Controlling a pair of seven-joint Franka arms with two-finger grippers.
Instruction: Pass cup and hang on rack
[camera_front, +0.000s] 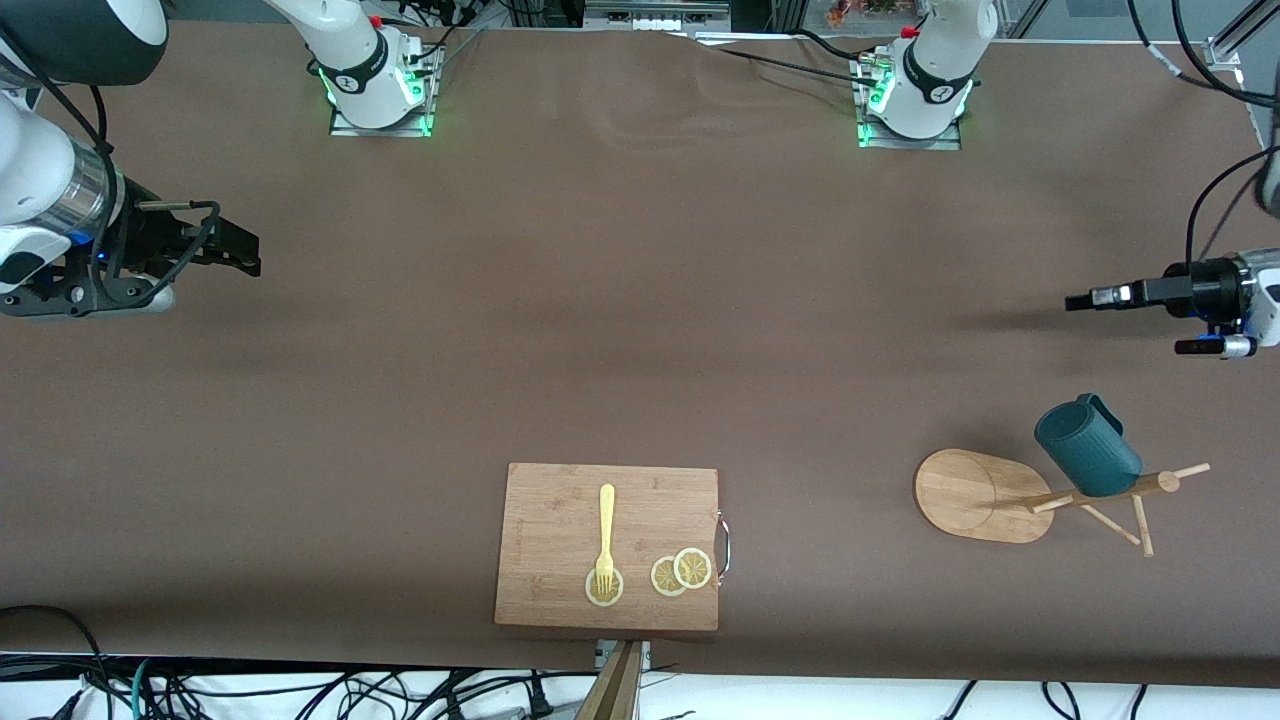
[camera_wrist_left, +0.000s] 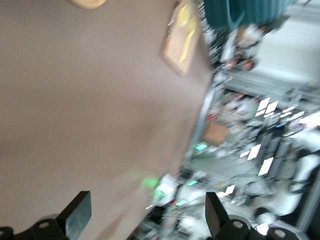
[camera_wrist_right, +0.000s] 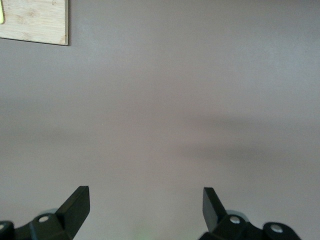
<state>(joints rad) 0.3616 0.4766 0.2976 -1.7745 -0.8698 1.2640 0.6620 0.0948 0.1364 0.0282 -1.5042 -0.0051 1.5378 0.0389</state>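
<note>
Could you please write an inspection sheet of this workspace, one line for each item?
Surface: brown table, bare in the middle.
Job's things: cup hangs on a peg of the rack, toward the left arm's end.
Clutter: cutting board with a yellow fork and three lemon slices, near the front camera.
Grippers: left gripper open, empty, over bare table, apart from the cup; right gripper open, empty, waiting at its end.
Cables: cable bundles along the table's front edge.
Surroundings: both arm bases lit green.
</note>
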